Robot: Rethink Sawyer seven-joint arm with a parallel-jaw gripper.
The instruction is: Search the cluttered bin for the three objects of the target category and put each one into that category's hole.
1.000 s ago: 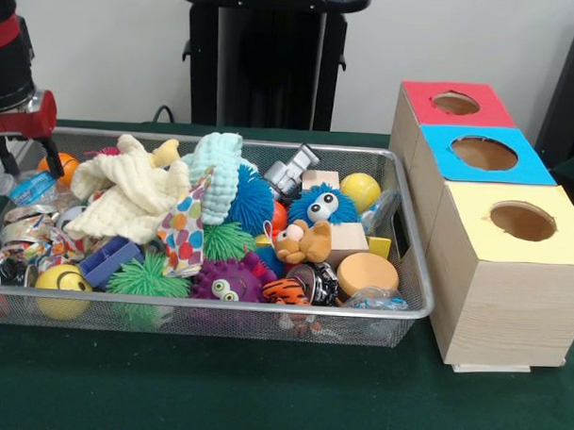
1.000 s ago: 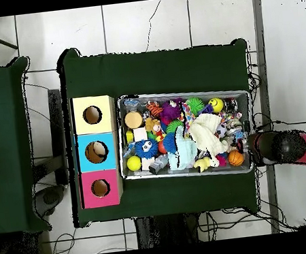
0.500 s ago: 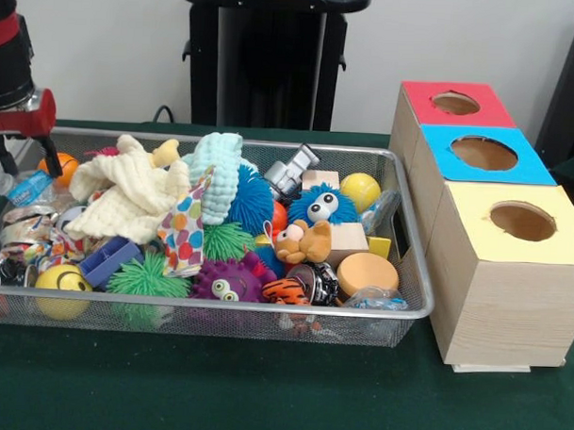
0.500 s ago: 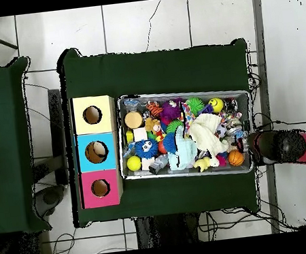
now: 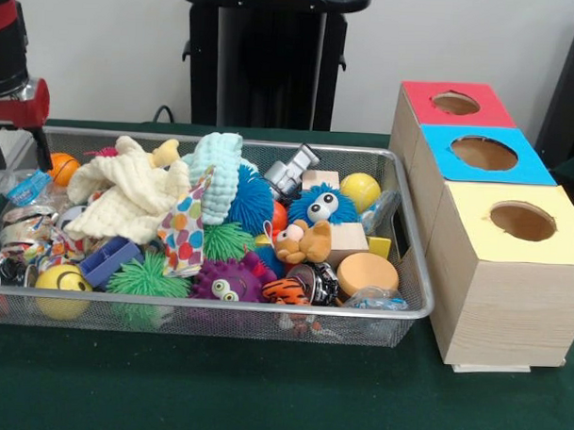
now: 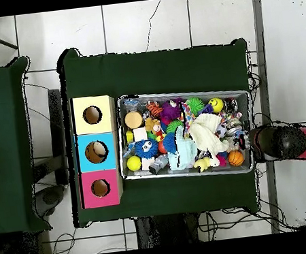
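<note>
A wire mesh bin (image 5: 412,276) (image 6: 183,94) is piled with toys: an orange ball (image 5: 62,167), a yellow ball (image 5: 360,190), a yellow smiley ball (image 5: 61,290), a cream cloth (image 5: 132,195), a blue furry ball with eyes (image 5: 320,205), a purple furry ball (image 5: 226,281) and a brown plush (image 5: 303,242). My gripper (image 5: 18,155) (image 6: 256,143) hangs open above the bin's left end in the front view, just left of the orange ball, holding nothing. Beside the bin stand the red box (image 5: 456,105) (image 6: 100,188), blue box (image 5: 484,153) (image 6: 96,152) and yellow box (image 5: 521,221) (image 6: 92,115), each with a round hole.
Green spiky balls (image 5: 148,278), a tiger toy (image 5: 286,290), a round wooden disc (image 5: 367,272), a blue block (image 5: 109,260), a silver toy (image 5: 290,173) and crinkly wrappers (image 5: 22,227) also fill the bin. A green cloth (image 5: 262,393) covers the table.
The gripper has lifted a little and drifted outward over the bin's end. It holds nothing, and the toys have not moved.
</note>
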